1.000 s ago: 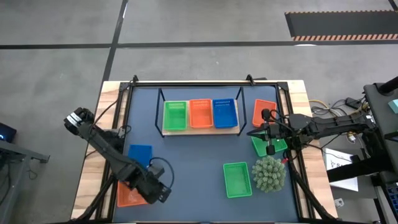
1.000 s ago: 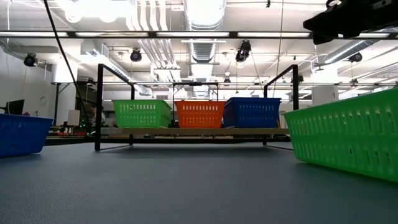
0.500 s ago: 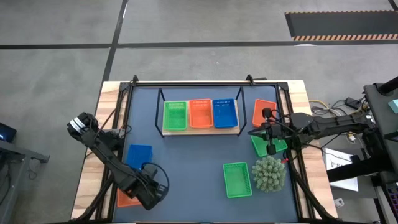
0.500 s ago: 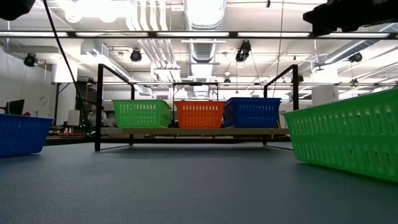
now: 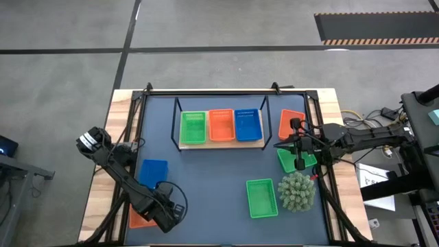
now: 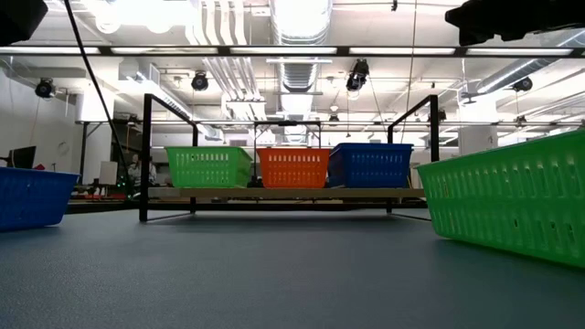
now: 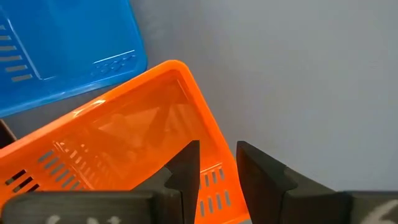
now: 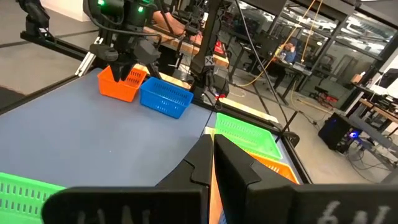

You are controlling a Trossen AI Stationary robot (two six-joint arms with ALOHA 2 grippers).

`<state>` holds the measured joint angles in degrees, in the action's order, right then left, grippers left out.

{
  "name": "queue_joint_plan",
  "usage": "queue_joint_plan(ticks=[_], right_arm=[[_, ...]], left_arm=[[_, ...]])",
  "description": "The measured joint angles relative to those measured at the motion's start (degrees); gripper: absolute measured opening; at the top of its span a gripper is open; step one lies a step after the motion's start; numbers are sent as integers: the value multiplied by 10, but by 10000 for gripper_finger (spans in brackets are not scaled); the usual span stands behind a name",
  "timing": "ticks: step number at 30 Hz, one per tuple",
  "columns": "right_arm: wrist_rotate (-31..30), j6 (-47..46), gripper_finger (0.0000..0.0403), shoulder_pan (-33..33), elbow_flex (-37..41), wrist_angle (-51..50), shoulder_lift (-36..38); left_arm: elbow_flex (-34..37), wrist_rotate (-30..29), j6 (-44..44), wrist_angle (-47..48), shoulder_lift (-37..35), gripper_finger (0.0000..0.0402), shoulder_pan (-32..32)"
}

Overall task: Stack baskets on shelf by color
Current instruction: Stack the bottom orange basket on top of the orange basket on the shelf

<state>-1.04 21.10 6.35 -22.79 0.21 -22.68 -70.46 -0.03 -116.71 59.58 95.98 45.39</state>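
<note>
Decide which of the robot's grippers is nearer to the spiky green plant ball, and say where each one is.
Right. The right gripper hovers just behind the plant ball, over a green basket. The left gripper is across the table, part open above an orange basket.

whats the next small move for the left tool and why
Probably lower, then close on the wall. The left tool has its fingers part open over the orange basket's wall, not yet gripping it; the basket sits on the mat beside the blue basket, far from the shelf.

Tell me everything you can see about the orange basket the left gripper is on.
The orange basket is glossy plastic, shallow and rectangular, with slotted side walls and rounded corners. It sits at the table's front left beside a blue basket. The left gripper is over its end wall, fingers part open, not yet gripping it.
</note>
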Motion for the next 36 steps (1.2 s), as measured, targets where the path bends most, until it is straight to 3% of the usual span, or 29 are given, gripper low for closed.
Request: queue_joint_plan(ticks=[22, 32, 36], right_arm=[[0, 6, 9, 0, -3, -2, 0], [0, 13, 9, 0, -3, -2, 0], [0, 11, 9, 0, -3, -4, 0]], left_arm=[[1, -5, 6, -5, 13, 86, 1], [1, -8, 6, -7, 13, 9, 0], [1, -9, 6, -7, 13, 5, 0]])
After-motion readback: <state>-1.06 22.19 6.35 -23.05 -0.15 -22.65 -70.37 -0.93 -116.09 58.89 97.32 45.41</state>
